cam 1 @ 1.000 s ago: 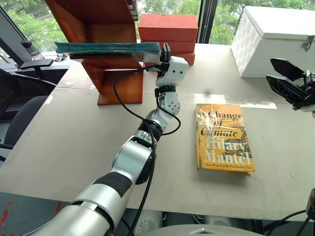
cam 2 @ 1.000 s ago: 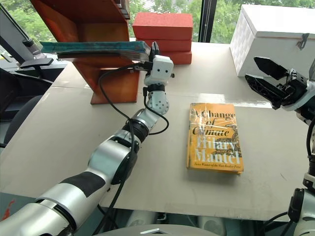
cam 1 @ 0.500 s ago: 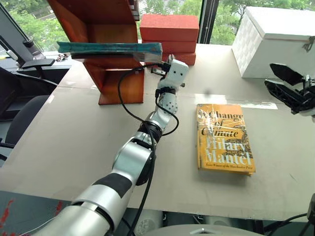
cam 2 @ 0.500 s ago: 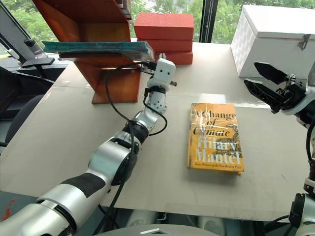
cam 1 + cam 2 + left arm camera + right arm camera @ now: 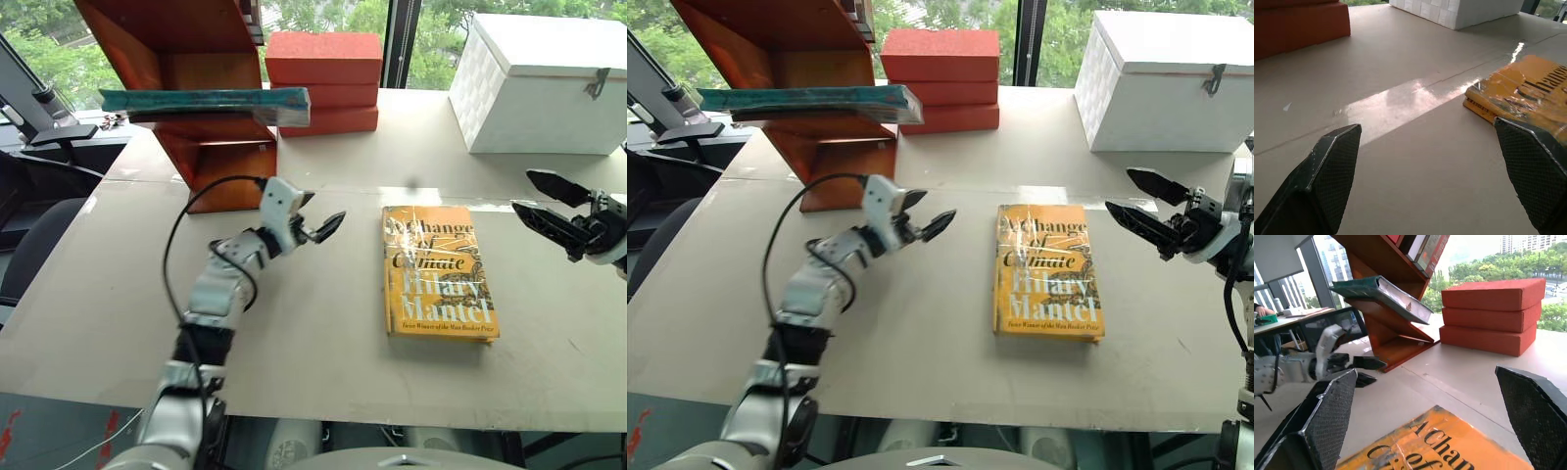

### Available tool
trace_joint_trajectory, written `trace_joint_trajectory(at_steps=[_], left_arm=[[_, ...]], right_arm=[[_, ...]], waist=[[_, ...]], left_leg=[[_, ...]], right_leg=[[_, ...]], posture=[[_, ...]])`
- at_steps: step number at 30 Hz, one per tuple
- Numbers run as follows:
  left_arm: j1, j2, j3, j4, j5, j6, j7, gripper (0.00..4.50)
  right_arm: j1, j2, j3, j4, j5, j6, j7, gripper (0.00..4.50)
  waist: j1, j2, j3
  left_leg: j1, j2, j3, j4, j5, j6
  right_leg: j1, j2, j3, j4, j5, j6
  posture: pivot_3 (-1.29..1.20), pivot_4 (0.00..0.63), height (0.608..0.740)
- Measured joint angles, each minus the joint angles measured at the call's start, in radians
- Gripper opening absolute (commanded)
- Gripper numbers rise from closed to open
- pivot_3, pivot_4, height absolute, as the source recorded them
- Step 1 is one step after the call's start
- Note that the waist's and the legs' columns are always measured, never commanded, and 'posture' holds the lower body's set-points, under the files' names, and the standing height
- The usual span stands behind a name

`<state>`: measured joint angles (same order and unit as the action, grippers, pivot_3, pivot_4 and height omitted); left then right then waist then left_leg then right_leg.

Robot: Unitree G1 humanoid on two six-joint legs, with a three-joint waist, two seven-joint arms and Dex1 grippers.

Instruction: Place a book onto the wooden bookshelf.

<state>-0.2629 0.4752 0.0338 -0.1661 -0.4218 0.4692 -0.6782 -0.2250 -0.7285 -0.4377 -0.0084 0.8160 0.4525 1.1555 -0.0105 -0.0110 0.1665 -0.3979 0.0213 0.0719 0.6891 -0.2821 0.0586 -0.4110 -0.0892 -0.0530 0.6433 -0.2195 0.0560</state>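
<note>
2 eye views show the book (image 5: 204,101) lying flat on the wooden bookshelf (image 5: 186,59), overhanging both sides, while the left claw (image 5: 315,223) hangs low over the desk (image 5: 323,382) with fingers apart and empty. 1 left wrist view looks between spread fingers toward the yellow book (image 5: 1528,88); I'd draw back gently. 1 right wrist view has the right claw (image 5: 1427,416) gaping, empty

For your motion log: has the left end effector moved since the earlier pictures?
Yes. The left end effector has drawn back from the teal book on the wooden bookshelf, down toward the table.
</note>
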Motion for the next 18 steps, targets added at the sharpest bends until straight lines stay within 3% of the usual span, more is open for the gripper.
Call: trace_joint_trajectory(at_steps=[5,10,18], left_arm=[[0.312,0.076,0.153,-0.26,-0.114,0.102,-0.003,4.48],[0.524,0.085,0.235,-0.383,-0.118,0.076,0.009,4.48],[0.539,0.076,0.214,-0.365,-0.01,-0.019,0.066,4.48]], right_arm=[[0.1,-0.01,0.006,0.132,-0.124,-0.135,0.052,4.5],[0.168,-0.02,0.03,0.309,-0.256,-0.312,0.116,4.5],[0.178,-0.023,0.04,0.451,-0.334,-0.47,0.171,4.5]], waist=[[0.014,0.0,0.0],[0.025,0.001,-0.001],[0.024,0.002,-0.002]], left_leg=[[0.0,0.0,-0.001,0.0,0.0,0.0],[0.001,0.0,0.0,0.0,0.0,0.001],[0.002,0.0,0.0,0.0,-0.002,0.004]], right_leg=[[0.0,-0.002,0.0,-0.001,0.0,0.0],[0.001,-0.003,0.0,-0.001,-0.003,-0.006],[0.001,0.002,0.002,-0.001,-0.001,-0.008]], posture=[[0.0,0.15,0.718],[0.0,0.15,0.718],[0.0,0.15,0.718]])
